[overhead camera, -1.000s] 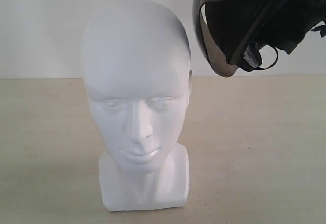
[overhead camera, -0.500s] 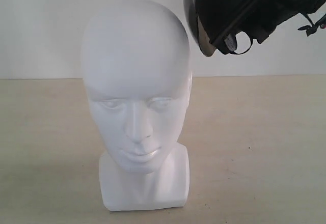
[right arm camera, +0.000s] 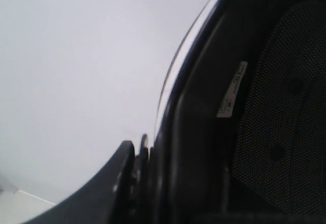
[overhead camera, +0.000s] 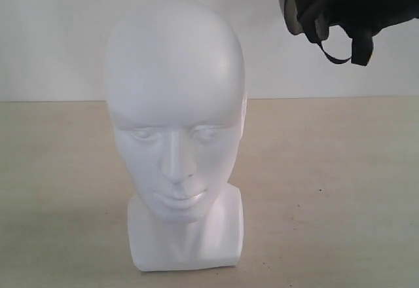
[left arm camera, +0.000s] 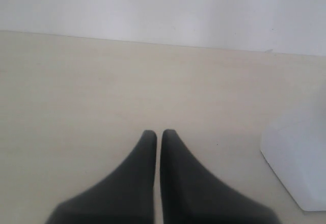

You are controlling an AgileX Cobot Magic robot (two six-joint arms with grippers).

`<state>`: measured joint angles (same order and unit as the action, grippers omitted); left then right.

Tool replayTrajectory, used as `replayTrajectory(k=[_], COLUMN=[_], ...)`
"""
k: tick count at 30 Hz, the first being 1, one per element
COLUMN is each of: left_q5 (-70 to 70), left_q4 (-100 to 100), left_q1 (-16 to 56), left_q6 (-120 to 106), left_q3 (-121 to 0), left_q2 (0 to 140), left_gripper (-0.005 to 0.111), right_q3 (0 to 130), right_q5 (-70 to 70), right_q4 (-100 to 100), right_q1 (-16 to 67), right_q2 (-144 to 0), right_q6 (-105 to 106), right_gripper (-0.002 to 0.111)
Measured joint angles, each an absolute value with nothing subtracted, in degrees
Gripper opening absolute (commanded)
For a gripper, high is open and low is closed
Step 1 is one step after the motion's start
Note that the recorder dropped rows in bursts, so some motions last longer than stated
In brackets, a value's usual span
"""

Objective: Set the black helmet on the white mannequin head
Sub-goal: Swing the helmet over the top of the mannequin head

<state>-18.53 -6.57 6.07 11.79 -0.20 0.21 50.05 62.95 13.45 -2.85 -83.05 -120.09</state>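
Note:
The white mannequin head stands upright on the table, face toward the exterior camera; its block base shows in the left wrist view. The black helmet hangs high at the upper right, apart from the head, its chin strap dangling. In the right wrist view the helmet's rim and mesh lining fill the right half of the picture, with my right gripper shut on the rim. My left gripper is shut and empty, low over the table beside the base.
A pale wooden table runs to a white wall behind. Neither arm shows in the exterior view apart from the helmet's region at the top right corner.
The helmet has risen and swung right, away from the mannequin head, and now sits mostly beyond the top edge. The visor no longer faces the camera. The head has not moved.

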Motion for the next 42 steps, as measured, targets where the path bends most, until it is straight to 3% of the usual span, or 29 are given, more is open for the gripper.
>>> replayTrajectory(k=[17, 27, 42], left_q5=[-18.5, -18.5, -18.5], left_q4=[-6.6, -6.6, -6.6], left_q1=[6.1, 6.1, 6.1], left_q6=[11.8, 11.8, 11.8], left_q3=[-0.2, -0.2, -0.2], left_q2=[0.2, 0.2, 0.2], left_gripper=[0.004, 0.004, 0.004], right_q3=[64.8, 65.6, 66.4], right_q5=[64.3, 64.4, 65.3], right_q4=[7.8, 6.6, 14.2], right_q1=[-0.9, 7.4, 8.6], right_q2=[-85.5, -85.5, -89.8], right_q6=[-120.0, -120.1, -120.2], right_gripper=[0.0, 0.0, 0.0])
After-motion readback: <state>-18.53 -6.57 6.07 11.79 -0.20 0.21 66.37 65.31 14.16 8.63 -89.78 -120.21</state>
